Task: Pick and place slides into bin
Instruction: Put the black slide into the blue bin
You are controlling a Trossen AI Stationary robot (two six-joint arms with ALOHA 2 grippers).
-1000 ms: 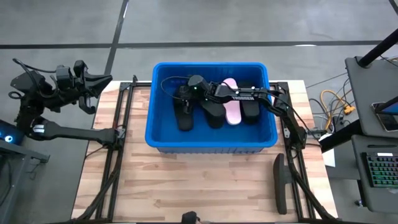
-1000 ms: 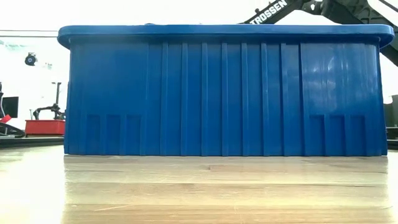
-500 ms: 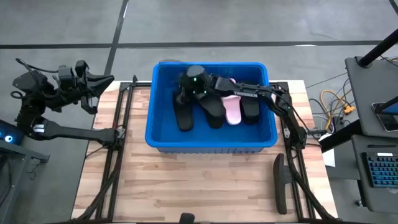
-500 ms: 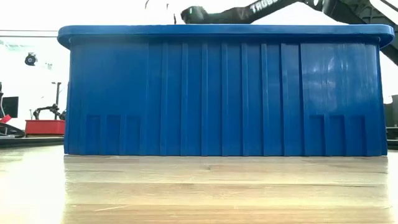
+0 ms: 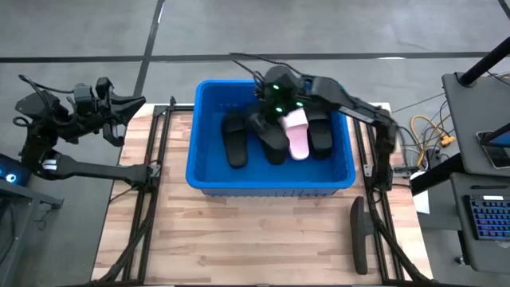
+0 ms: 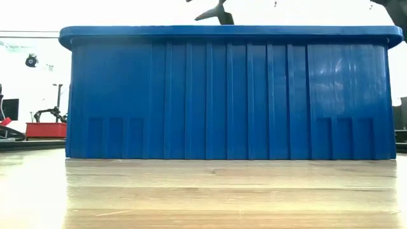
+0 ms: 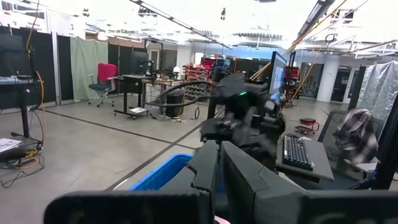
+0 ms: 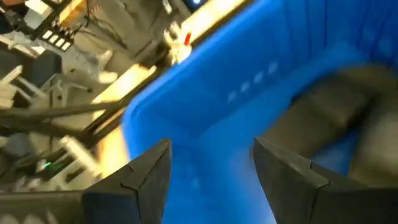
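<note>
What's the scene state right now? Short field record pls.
bin: blue tub mid-table
contents: three black slides, one pink slide, lying on the bin floor
right gripper: above the bin, jaws open, holding nothing
left gripper: parked off the table's left edge, away from the bin
table: bare wood in front of the bin

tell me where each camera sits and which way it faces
High: above the table, facing down; both arms, bin, slides.
Low: table height, facing the bin wall; a claw tip above the rim.
Left wrist: off the table's left side, facing the right arm.
Right wrist: above the bin, open right claw.
All share the bin.
</note>
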